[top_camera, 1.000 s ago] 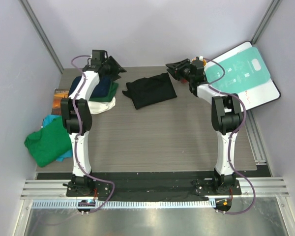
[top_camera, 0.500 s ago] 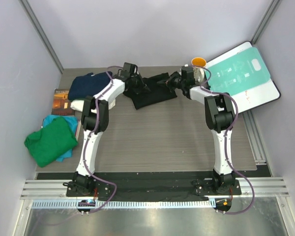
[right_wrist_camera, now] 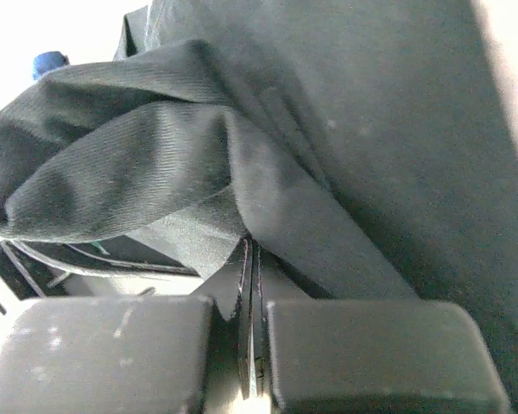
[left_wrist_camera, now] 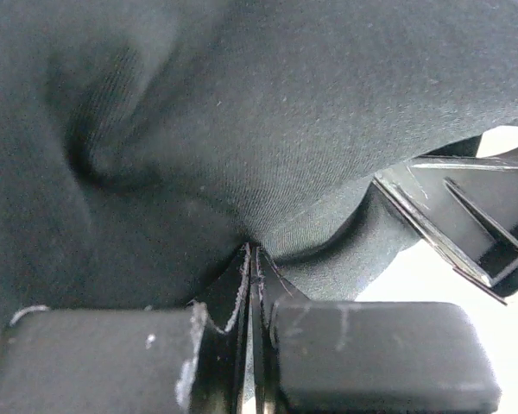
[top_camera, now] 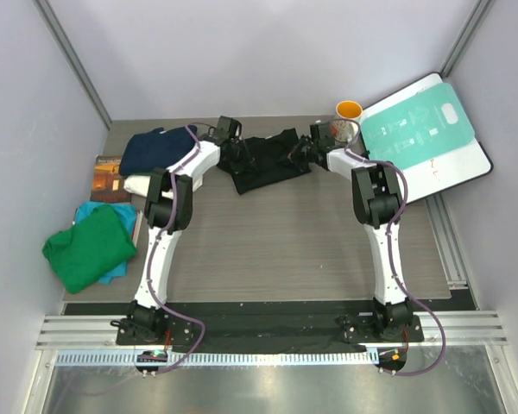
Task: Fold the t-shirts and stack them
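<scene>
A folded black t-shirt (top_camera: pixel 263 160) lies at the back middle of the table. My left gripper (top_camera: pixel 234 154) is at its left edge and my right gripper (top_camera: pixel 300 153) at its right edge. In the left wrist view the jaws are pressed together, and black cloth (left_wrist_camera: pixel 242 129) is pinched at the tips of the left gripper (left_wrist_camera: pixel 252 252). The right wrist view shows the right gripper (right_wrist_camera: pixel 249 243) shut the same way on a fold of black cloth (right_wrist_camera: pixel 155 164). A navy t-shirt (top_camera: pixel 152 148) sits on a pile at the back left. Green (top_camera: pixel 91 247) and teal (top_camera: pixel 85 211) t-shirts lie at the left edge.
A teal-and-white board (top_camera: pixel 423 131) leans at the back right. A white cup with an orange inside stands just behind the right gripper. A brown book (top_camera: pixel 109 169) lies by the navy pile, with white cloth (top_camera: pixel 138 185) under the navy shirt.
Both arms came down to the two sides of the black t-shirt. Both grippers went from open to shut on its cloth.
</scene>
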{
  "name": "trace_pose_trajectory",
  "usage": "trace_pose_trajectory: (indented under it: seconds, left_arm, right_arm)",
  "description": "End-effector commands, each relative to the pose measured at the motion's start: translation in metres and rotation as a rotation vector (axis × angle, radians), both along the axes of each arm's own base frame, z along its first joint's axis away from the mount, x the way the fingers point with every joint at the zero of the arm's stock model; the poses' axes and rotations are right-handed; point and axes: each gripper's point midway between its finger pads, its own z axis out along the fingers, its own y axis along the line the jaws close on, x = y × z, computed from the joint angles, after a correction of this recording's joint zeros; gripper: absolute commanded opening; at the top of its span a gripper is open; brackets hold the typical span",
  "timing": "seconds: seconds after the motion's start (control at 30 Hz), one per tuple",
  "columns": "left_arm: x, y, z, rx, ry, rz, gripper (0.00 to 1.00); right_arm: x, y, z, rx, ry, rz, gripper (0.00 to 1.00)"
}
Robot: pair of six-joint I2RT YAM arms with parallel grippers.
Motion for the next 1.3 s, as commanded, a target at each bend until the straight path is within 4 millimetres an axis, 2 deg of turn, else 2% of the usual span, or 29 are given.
trace_pose_trajectory:
  seconds: [0.0,0.03,0.07,0.1,0.13,0.17,0.2,0.23,0.37,0.4,0.43,0.47,0.57,0.63,0.67,0.73,0.8,0.87,0.93,1.13,1.27]
  left_arm:
    - [-0.066,0.024,-0.021,0.152,0.146,-0.067,0.00]
    - [-0.075,0.025,-0.021,0.167,0.150,-0.092,0.00]
    - [-0.082,0.026,-0.009,0.167,0.136,-0.106,0.00]
    - [-0.103,0.033,-0.020,0.189,0.189,-0.125,0.00]
    - [-0.112,0.036,-0.019,0.198,0.195,-0.139,0.00]
    - [-0.131,0.044,-0.029,0.224,0.231,-0.164,0.00]
    - [-0.139,0.044,-0.016,0.226,0.213,-0.178,0.00]
    - [-0.148,0.046,-0.015,0.230,0.216,-0.195,0.00]
    - [-0.197,0.053,-0.010,0.268,0.249,-0.284,0.00]
    - [-0.201,0.051,-0.001,0.267,0.228,-0.295,0.00]
    - [-0.204,0.052,0.002,0.269,0.222,-0.293,0.00]
    - [-0.205,0.053,0.005,0.264,0.212,-0.288,0.02]
    - [-0.191,0.050,0.029,0.253,0.133,-0.269,0.21]
    - [-0.181,0.048,0.042,0.251,0.091,-0.259,0.26]
    - [-0.171,0.045,0.053,0.248,0.060,-0.254,0.30]
    - [-0.160,0.045,0.061,0.246,0.031,-0.243,0.31]
    - [-0.146,0.046,0.073,0.238,0.001,-0.221,0.31]
    - [-0.137,0.046,0.081,0.227,-0.020,-0.211,0.31]
    - [-0.130,0.051,0.080,0.236,-0.029,-0.205,0.31]
    - [-0.126,0.058,0.058,0.237,0.021,-0.229,0.31]
    - [-0.129,0.061,0.043,0.249,0.016,-0.229,0.31]
  right_arm:
    - [-0.071,-0.013,-0.022,-0.179,0.140,0.074,0.01]
    - [-0.085,-0.011,-0.024,-0.198,0.148,0.099,0.01]
    - [-0.112,-0.016,-0.035,-0.220,0.203,0.117,0.01]
    - [-0.123,-0.015,-0.019,-0.222,0.186,0.132,0.01]
    - [-0.139,-0.011,-0.015,-0.235,0.188,0.165,0.01]
    - [-0.168,-0.018,-0.027,-0.261,0.252,0.185,0.01]
    - [-0.181,-0.019,-0.024,-0.272,0.266,0.198,0.01]
    - [-0.201,-0.018,-0.014,-0.281,0.264,0.217,0.01]
    - [-0.244,-0.013,0.010,-0.310,0.267,0.289,0.02]
    - [-0.246,-0.012,0.016,-0.313,0.253,0.290,0.04]
    - [-0.244,-0.010,0.031,-0.310,0.209,0.285,0.05]
    - [-0.243,-0.008,0.037,-0.303,0.195,0.279,0.13]
    - [-0.226,-0.003,0.063,-0.293,0.114,0.267,0.28]
    - [-0.213,0.002,0.079,-0.288,0.060,0.264,0.29]
    - [-0.209,0.004,0.079,-0.290,0.055,0.266,0.30]
    - [-0.199,0.009,0.086,-0.288,0.025,0.277,0.29]
    - [-0.195,0.015,0.084,-0.272,0.030,0.295,0.21]
    - [-0.189,0.019,0.087,-0.260,0.015,0.292,0.19]
    - [-0.184,0.017,0.079,-0.279,0.017,0.281,0.17]
    - [-0.181,0.020,0.054,-0.300,0.055,0.322,0.14]
    - [-0.179,0.012,0.037,-0.351,0.077,0.299,0.13]
